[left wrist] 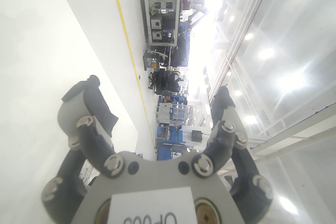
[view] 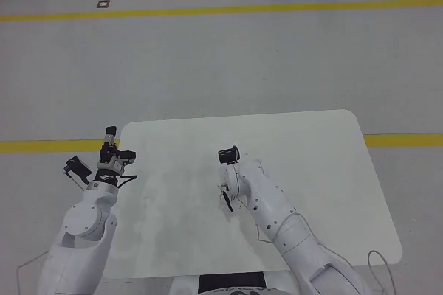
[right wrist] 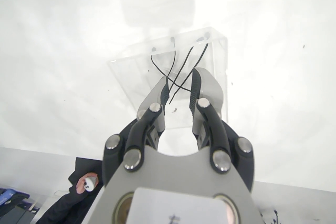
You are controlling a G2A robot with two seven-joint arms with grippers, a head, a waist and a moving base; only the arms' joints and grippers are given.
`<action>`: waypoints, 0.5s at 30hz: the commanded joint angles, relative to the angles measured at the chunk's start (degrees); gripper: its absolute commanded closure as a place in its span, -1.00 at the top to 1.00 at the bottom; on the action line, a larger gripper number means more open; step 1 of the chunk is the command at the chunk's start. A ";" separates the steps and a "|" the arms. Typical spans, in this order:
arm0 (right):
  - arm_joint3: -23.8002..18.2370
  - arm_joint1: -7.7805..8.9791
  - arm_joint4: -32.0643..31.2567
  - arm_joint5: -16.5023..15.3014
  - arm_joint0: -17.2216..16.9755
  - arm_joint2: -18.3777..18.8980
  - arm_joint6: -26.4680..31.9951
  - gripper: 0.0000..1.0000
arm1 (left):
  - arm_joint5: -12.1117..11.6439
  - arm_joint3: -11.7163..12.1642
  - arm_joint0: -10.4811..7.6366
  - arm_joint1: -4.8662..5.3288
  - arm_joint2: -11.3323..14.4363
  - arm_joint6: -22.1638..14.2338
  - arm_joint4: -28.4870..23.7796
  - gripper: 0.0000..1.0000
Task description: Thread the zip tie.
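Observation:
Several thin black zip ties (right wrist: pixel 185 62) lie crossed inside a clear plastic box (right wrist: pixel 131 72) on the white table. My right gripper (right wrist: pixel 181 82) hangs directly over the box, open, and the ties' crossed ends show in the gap between its fingers without being pinched. In the top view the right gripper (view: pixel 227 198) points down at the middle of the table. My left gripper (left wrist: pixel 157 93) is open and holds nothing; it is level with the table's left edge, aimed along it. From above, the left gripper (view: pixel 114 151) sits just off the table's left side.
The white table (view: pixel 303 162) has rounded corners and bare surface around the box. Yellow floor lines (view: pixel 399 139) run behind it. Racks and equipment (left wrist: pixel 162 17) stand far off in the room.

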 commanded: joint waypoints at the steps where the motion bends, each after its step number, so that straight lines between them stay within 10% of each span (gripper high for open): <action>1: 0.12 -0.24 -0.30 0.00 -0.06 0.18 0.00 -0.64 | 0.00 0.00 0.00 0.00 0.00 0.00 0.00 1.00; 15: 0.93 -1.44 -0.65 0.00 -0.15 0.46 -0.63 -0.72 | 0.00 0.00 0.00 0.00 0.00 0.00 0.00 1.00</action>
